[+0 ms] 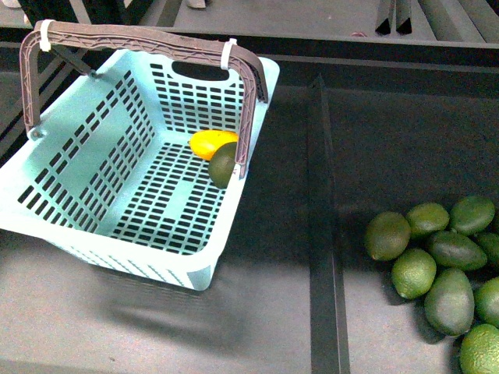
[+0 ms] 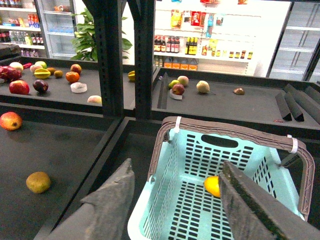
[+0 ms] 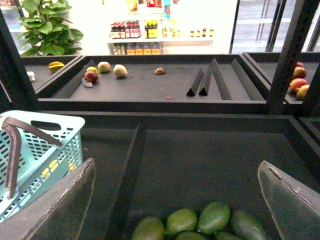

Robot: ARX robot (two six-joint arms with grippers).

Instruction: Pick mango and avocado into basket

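Observation:
The teal basket (image 1: 93,171) stands on the left of the dark shelf with its brown handle (image 1: 140,35) raised. Inside it, against the far right wall, lie the yellow-orange mango (image 1: 210,142) and a dark green avocado (image 1: 223,164), touching each other. Neither arm shows in the front view. My left gripper (image 2: 178,165) hovers open above the basket (image 2: 165,175) with nothing between its fingers. The mango (image 2: 212,186) peeks out beside one finger, which hides the avocado. My right gripper (image 3: 176,165) hangs open and empty above a pile of avocados (image 3: 200,220).
Several loose green avocados (image 1: 437,257) lie at the right of the shelf. A dark divider rail (image 1: 323,234) runs between them and the basket. A brownish fruit (image 2: 38,182) and a red one (image 2: 10,120) lie in the bay left of the basket. Shelves behind hold more fruit.

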